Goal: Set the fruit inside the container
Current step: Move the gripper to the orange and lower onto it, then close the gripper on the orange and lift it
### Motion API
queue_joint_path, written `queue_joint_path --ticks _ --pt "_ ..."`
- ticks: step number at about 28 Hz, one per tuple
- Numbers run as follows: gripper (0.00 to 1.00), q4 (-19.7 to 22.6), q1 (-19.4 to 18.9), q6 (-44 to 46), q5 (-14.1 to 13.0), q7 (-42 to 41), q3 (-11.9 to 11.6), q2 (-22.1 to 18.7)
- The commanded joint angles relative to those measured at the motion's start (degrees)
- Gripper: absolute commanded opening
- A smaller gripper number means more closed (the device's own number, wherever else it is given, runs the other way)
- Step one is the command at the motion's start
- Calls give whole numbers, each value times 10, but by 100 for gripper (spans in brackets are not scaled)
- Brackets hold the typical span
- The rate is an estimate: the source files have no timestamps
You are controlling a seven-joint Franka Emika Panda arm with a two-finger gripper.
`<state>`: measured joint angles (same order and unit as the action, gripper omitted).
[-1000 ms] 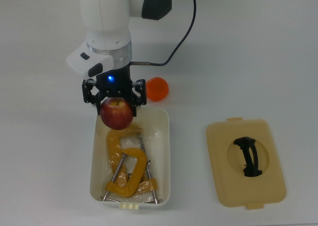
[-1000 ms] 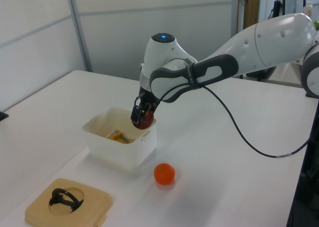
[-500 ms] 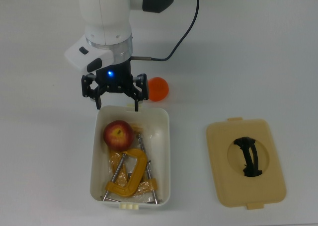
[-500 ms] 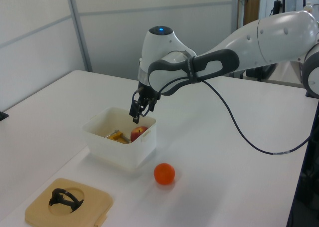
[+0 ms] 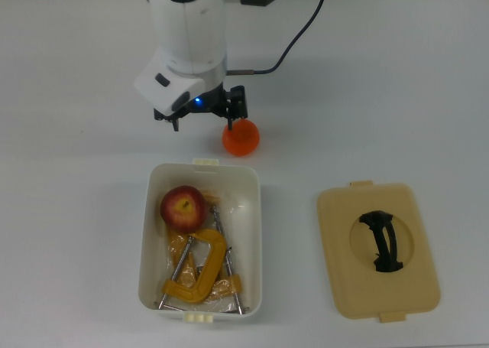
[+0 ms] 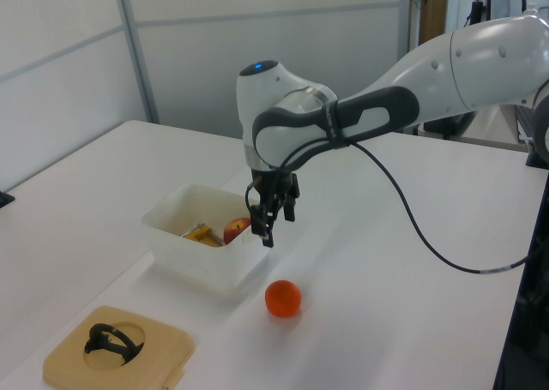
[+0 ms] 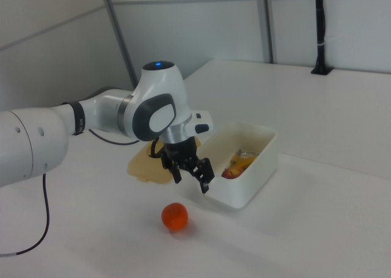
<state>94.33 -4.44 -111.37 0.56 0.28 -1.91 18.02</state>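
Top view: the apple (image 5: 182,207) lies inside the white tub (image 5: 253,233), in the corner toward 11 o'clock of the tub's inside, red with a yellowish patch and its stem dimple facing up. Just below it, toward 6 o'clock, a yellow clamp (image 5: 200,271) with metal rods lies on the tub floor over some crinkled clear wrapping. The orange (image 5: 241,138) sits on the white table (image 5: 397,95) outside the tub, just past the tub's short end at 12 o'clock and a little toward 1 o'clock, near the beige clip tab there but not touching it.

The gripper (image 5: 200,121) hangs above the table at about 10 o'clock from the orange, its fingers spread apart and holding nothing; one dark fingertip (image 5: 228,121) shows right at the orange's upper edge in this view. In the left view the gripper (image 6: 273,219) is clearly up off the table, pointing down, beside the tub's right end, with the orange (image 6: 283,297) below it toward 6 o'clock on the table. In the right view the open gripper (image 7: 190,170) is between the tub (image 7: 249,181) at 3 o'clock and the orange (image 7: 175,217) at 7 o'clock.

A flat beige lid (image 5: 344,275) with a black handle (image 5: 383,242) lies well apart at 3 o'clock from the tub in the top view. A black cable (image 5: 298,34) runs from the arm's wrist.
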Motion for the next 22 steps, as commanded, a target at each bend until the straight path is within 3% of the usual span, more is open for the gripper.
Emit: queue_joint_path --ticks 1,14,22 --pt "100 66 -25 -2 23 -19 0 -32" --pt "100 91 -66 -3 38 -16 0 -13" --pt "100 88 -82 -16 67 -5 0 17"
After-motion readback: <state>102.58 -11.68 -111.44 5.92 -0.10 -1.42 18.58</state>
